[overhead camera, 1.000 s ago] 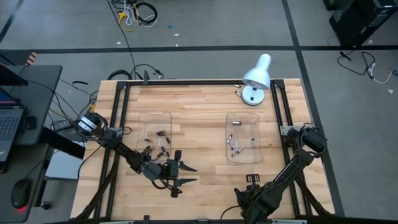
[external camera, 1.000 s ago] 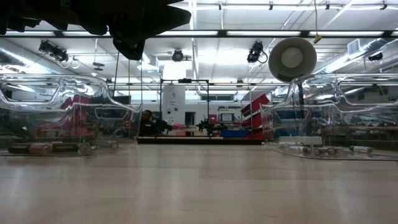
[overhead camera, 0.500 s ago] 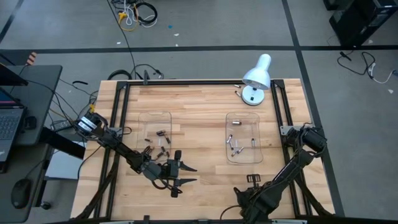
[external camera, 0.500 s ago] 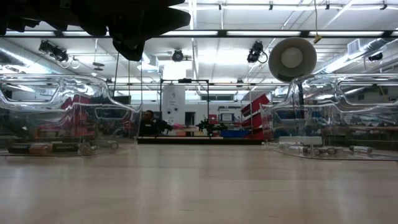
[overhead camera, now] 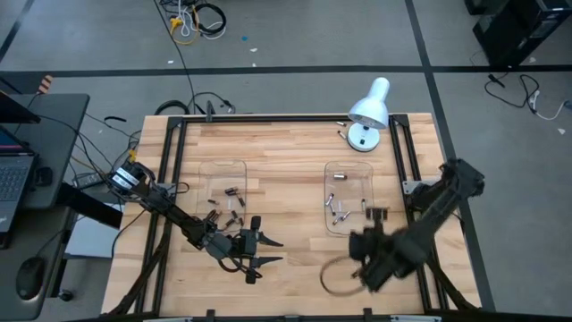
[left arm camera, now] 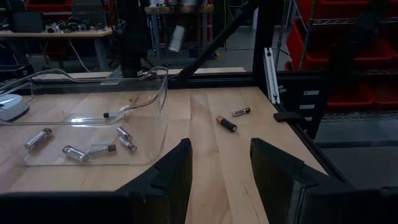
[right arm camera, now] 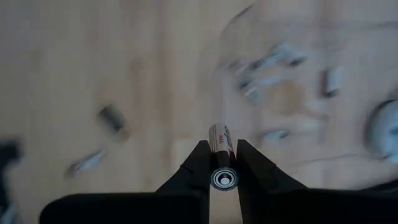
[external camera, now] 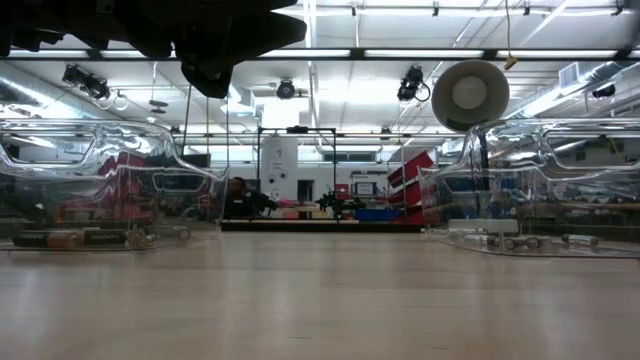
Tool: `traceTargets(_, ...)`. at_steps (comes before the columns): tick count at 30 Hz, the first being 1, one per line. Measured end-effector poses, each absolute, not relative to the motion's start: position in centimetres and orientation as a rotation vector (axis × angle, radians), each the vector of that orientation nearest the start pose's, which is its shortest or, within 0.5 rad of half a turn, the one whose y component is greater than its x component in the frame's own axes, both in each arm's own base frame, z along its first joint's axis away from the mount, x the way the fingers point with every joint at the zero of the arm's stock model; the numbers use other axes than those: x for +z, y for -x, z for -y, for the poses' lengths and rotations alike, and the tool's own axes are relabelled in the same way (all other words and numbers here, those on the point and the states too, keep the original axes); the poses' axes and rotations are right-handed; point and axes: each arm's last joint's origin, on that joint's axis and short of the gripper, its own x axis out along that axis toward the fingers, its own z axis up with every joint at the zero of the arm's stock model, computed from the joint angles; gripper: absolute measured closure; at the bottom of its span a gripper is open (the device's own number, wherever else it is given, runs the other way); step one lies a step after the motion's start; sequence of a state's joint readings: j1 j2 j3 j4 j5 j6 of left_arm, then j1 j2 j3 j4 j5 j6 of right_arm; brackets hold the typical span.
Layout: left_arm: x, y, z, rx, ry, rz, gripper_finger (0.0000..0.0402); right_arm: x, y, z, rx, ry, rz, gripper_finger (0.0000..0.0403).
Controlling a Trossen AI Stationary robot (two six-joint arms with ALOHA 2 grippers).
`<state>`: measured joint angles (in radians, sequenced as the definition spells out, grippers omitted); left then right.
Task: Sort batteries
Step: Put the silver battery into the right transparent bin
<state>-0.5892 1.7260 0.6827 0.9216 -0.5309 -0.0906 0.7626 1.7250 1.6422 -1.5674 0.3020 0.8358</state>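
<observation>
Two clear trays lie on the table: the left tray [overhead camera: 223, 192] holds dark batteries [overhead camera: 234, 191], the right tray [overhead camera: 350, 197] holds silver batteries [left arm camera: 74, 152]. Two loose batteries [left arm camera: 226, 123] lie on the wood on the near side of the right tray. My left gripper [overhead camera: 268, 250] [left arm camera: 221, 162] hovers open near the near edge, between the trays. My right gripper [overhead camera: 362, 259] [right arm camera: 222, 146], blurred in the high view, is above the table near the right tray's near end, shut on one battery [right arm camera: 221, 134]. My right gripper pinches a single battery between its two fingers [right arm camera: 202, 158]. The battery lies along the fingers, its round end cap [right arm camera: 222, 178] facing the wrist camera and its other end [right arm camera: 219, 129] sticking out past the fingertips. It is lifted clear above the table, fingers pointing down.
A white desk lamp [overhead camera: 368, 112] stands at the far edge beside the right tray, with small bits [overhead camera: 342, 132] next to its base. Dark frame rails [overhead camera: 174, 179] run along the table's sides. Bare wood [overhead camera: 286, 188] lies between the trays.
My right arm has left its folded pose at the near edge and swung up over the table by the right tray's near end, all within the last half second; it shows blurred.
</observation>
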Motion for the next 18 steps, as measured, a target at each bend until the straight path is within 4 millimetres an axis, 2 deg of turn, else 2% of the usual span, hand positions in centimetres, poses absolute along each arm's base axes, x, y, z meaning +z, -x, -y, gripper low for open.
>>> traceTargets(5,17.2,-28.1,17.0,-0.054,0.027,-0.105,0.0240,31.5,-24.0,-16.0,-0.358,0.194,-1.294,0.0364)
traceTargets(10,17.2,-28.1,17.0,-0.054,0.030,-0.103,0.0240,29.2,-25.6,-12.9,-0.330,0.260,-1.283,0.0364)
traceTargets(14,17.2,-28.1,17.0,-0.053,0.063,-0.106,0.0240,28.0,-25.2,-10.6,-0.346,0.236,-1.259,0.0360)
traceTargets(18,17.2,-28.1,17.1,-0.071,0.080,-0.109,0.0240,27.3,-24.2,-8.9,-0.365,0.162,-1.202,0.0323)
